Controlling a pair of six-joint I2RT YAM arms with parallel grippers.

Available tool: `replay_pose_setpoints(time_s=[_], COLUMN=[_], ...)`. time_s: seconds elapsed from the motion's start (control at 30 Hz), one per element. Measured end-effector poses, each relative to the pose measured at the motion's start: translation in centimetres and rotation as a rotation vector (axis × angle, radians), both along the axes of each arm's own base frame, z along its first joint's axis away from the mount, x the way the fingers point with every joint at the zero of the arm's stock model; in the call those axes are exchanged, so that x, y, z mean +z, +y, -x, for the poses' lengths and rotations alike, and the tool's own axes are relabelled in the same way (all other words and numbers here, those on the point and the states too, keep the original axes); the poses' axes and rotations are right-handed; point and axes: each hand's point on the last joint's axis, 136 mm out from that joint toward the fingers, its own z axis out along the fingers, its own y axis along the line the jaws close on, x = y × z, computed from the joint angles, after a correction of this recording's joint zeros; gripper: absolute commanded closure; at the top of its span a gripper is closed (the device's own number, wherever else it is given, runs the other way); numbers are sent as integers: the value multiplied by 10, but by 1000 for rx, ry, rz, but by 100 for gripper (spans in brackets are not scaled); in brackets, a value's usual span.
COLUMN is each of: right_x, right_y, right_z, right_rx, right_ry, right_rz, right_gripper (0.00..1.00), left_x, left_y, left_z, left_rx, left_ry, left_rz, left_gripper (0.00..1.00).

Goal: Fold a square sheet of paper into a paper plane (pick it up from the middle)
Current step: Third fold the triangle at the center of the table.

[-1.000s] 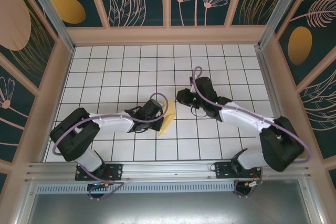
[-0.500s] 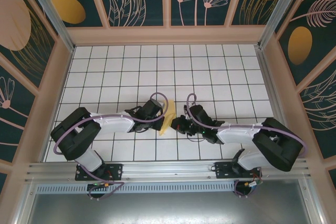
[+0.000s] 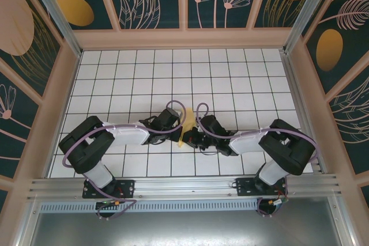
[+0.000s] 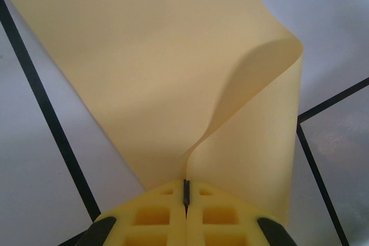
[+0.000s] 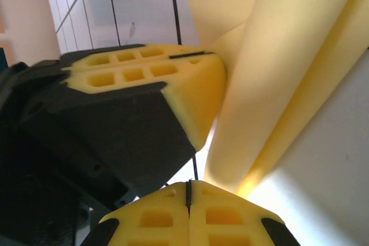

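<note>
The yellow sheet of paper [image 3: 185,124] stands curled over the tiled table [image 3: 230,73], midway between its side edges and nearer the front edge; the left gripper [image 4: 185,188] is clenched on its fold; the right gripper [image 5: 188,189], pads pressed together, sits just beside it.

Paper sheet [image 4: 161,67]: thin, matt, smooth yellow paper. Left gripper [image 4: 185,184] fingers [image 4: 153,218]: matt yellow plastic, moulded square pockets; black matt plastic mount [image 5: 98,136] behind. Table [image 4: 40,165]: smooth white top, slight sheen, black grid lines. Front rail [image 3: 184,186]: bare silver metal, satin. Arm cables [image 3: 175,103]: smooth purple sleeve.
</note>
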Motion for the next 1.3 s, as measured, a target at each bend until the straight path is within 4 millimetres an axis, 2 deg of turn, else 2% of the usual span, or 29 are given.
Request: replay_pose_setpoints(time_s=[0.4, 0.93, 1.17, 1.3], right_x=[-10, -28, -26, -14], right_y=[6, 4, 4, 5], right_z=[3, 8, 8, 7], right_rx=[27, 39, 45, 48], right_ry=[35, 81, 78, 54], right_rz=[8, 51, 47, 27], right_gripper=[100, 100, 100, 100], left_x=[0, -1, -1, -1], left_y=[0, -1, -2, -2], left_z=[0, -1, -2, -2], left_rx=[0, 0, 0, 0], left_ry=[-1, 0, 0, 0], left_rz=[0, 0, 0, 0], left_gripper=[99, 99, 100, 100])
